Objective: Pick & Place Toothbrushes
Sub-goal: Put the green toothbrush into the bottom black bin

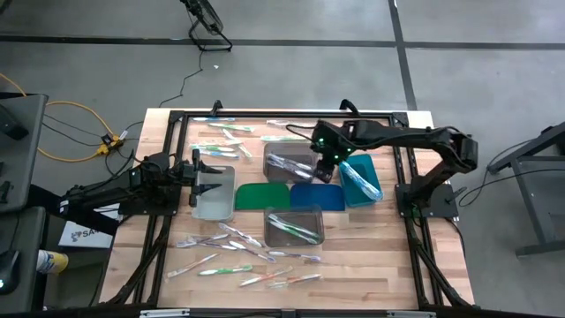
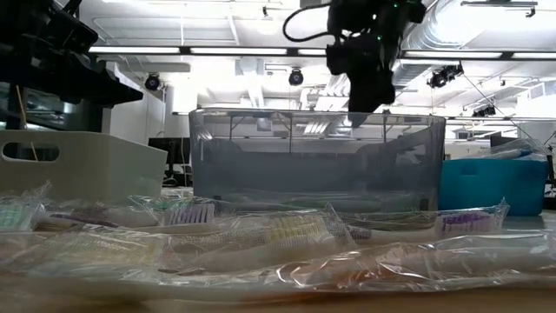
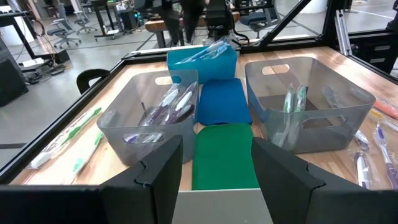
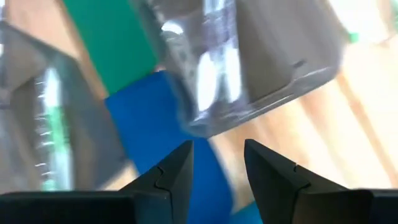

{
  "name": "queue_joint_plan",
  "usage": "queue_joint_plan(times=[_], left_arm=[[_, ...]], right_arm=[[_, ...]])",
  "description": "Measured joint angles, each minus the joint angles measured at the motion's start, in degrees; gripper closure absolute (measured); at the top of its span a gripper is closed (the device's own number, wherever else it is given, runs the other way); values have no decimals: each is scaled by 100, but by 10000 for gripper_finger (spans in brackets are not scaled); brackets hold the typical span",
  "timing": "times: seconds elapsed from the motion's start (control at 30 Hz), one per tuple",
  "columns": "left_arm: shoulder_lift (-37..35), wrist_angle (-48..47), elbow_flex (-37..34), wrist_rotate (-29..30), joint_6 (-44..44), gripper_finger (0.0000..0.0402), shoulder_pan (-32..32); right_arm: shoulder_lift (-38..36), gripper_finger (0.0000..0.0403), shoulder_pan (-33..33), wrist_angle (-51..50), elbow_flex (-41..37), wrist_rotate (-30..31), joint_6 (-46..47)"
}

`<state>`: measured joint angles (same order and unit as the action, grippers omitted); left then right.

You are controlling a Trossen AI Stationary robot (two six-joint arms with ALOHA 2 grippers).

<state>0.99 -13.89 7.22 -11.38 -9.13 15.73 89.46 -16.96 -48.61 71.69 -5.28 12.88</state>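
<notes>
Wrapped toothbrushes lie loose on the table near its front edge point(image 1: 238, 256) and at the far left point(image 1: 225, 132). Others lie in the far grey bin point(image 1: 288, 162), the near grey bin point(image 1: 296, 227) and the teal bin point(image 1: 360, 179). My right gripper point(image 4: 217, 165) hangs open and empty above the blue mat point(image 1: 318, 196), just beside the far grey bin's near right corner point(image 4: 205, 124). My left gripper point(image 3: 217, 177) waits open at the table's left, over the white bin point(image 1: 214, 196).
A green mat point(image 1: 263, 196) lies flat beside the blue one, between the bins. A black frame point(image 1: 282, 113) runs around the tabletop. In the low view, wrapped toothbrushes point(image 2: 287, 235) lie in front of the near grey bin point(image 2: 317, 161).
</notes>
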Motion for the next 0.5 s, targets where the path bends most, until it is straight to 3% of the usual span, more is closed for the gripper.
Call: queue_joint_plan(times=[0.5], left_arm=[[-2, -1, 0, 0, 0, 215, 0]], right_arm=[[33, 266, -1307, 900, -51, 64, -1718]])
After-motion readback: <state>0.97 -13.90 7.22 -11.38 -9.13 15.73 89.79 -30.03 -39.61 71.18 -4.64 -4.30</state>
